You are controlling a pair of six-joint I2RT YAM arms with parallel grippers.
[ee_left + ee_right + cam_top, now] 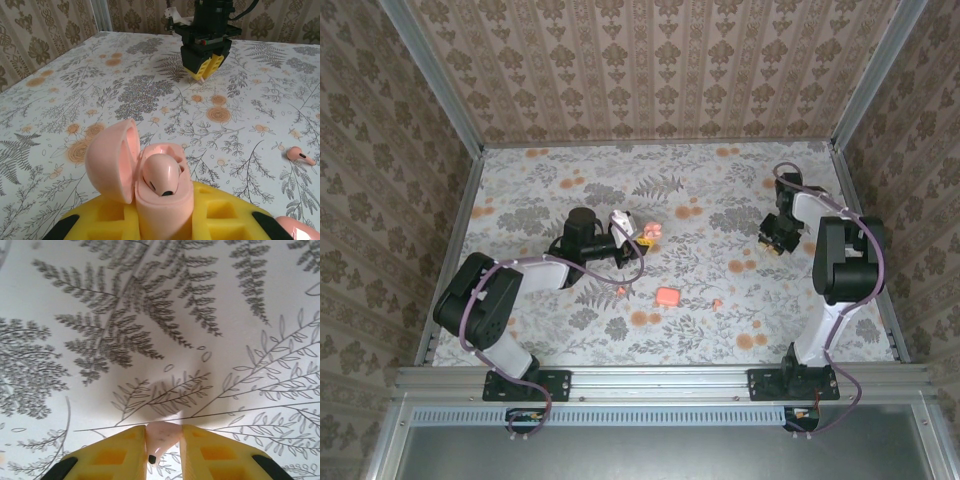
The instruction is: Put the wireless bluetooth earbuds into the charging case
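Note:
My left gripper [162,212] is shut on the salmon-pink charging case [160,200], which also shows from above as the case [651,230]. It stands upright with its lid [111,160] swung open to the left. One earbud [161,174] sits in the case's well. My right gripper [163,432] is shut on a second pink earbud [161,437], low over the printed table. From the left wrist view that right gripper [204,70] hangs at the far side, a pink tip [201,78] poking out of it. In the top view the right gripper [773,241] is well to the right of the case.
A second salmon-pink rounded-square case [668,297] lies mid-table, with a loose earbud [717,302] to its right and a small orange nub [623,290] to its left. The loose earbud [300,156] also lies at the right of the left wrist view. Patterned walls enclose the table.

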